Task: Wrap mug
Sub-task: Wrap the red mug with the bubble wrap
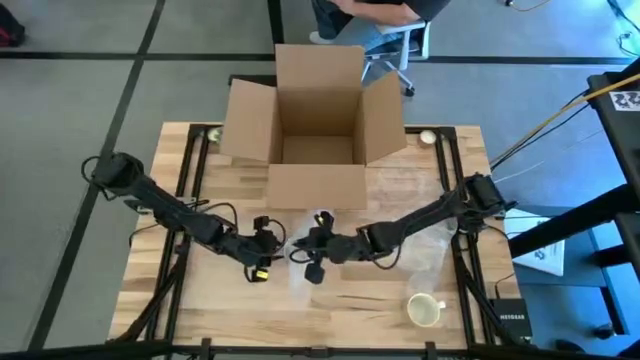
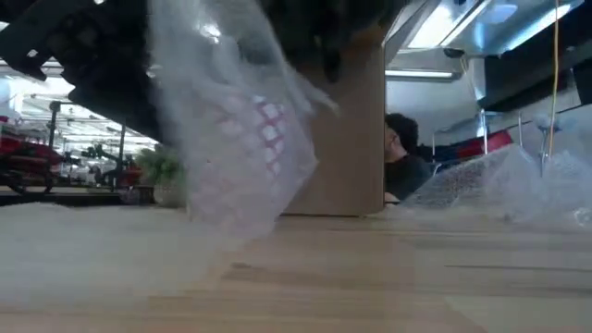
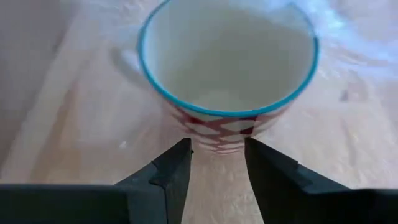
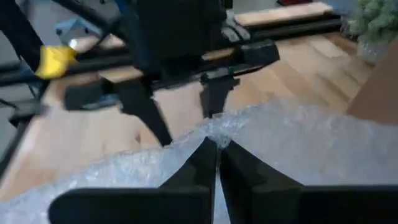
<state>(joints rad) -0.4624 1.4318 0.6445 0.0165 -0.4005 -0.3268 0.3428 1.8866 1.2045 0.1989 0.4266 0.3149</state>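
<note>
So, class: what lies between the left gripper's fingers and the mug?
In the left wrist view, clear bubble wrap separates the left gripper from the mug; its open fingers stop just short.

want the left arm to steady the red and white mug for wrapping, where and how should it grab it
Probably the rim wall nearest the left gripper. The mug stands upright with its mouth open, teal rim facing that wrist camera, and the open fingers sit just short of its checkered side. Come from above, one finger inside and one outside. The right gripper is pinching the bubble wrap beside it, so avoid that side.
</note>
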